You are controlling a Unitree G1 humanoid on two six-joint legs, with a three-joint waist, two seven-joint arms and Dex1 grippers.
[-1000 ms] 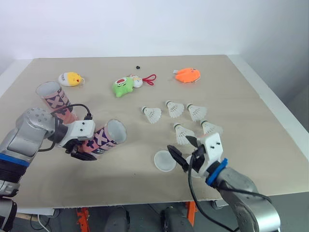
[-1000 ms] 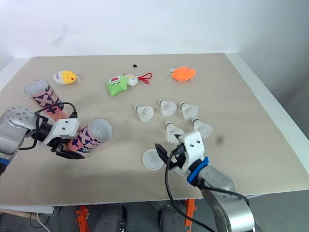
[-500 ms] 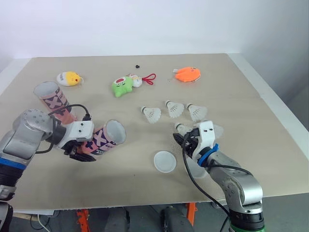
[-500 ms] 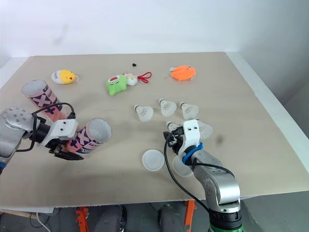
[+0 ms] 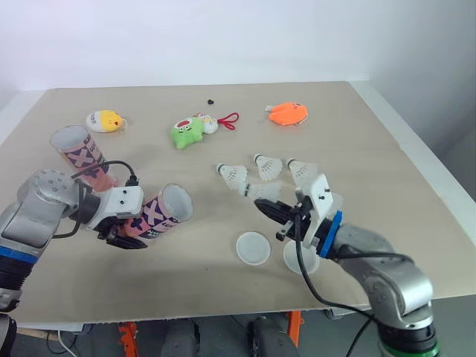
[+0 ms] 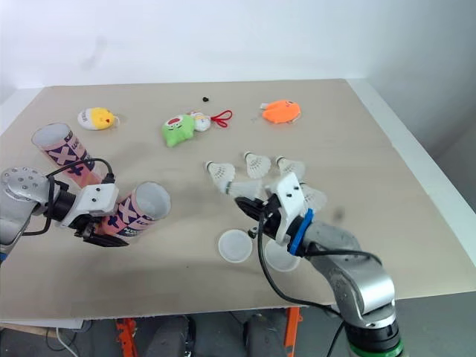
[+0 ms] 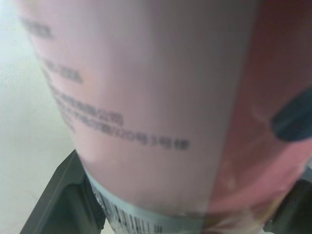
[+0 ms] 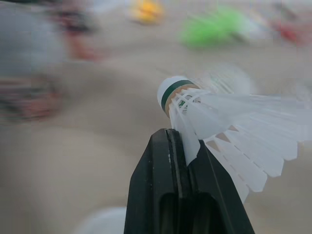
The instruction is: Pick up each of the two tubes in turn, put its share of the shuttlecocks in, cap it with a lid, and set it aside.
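Pink cylindrical tube (image 5: 169, 208) gripped by left gripper (image 5: 132, 229), feathery shuttlecock (image 8: 219, 105) pinched in right gripper (image 8: 179, 144)

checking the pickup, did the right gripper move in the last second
Yes. The right gripper, earlier right beside the white lid, now sits beyond it, farther forward, shut on a shuttlecock.

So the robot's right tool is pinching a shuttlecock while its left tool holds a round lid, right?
Not quite. The right tool does pinch a shuttlecock, but the left tool holds a pink tube instead; the left wrist view shows it.
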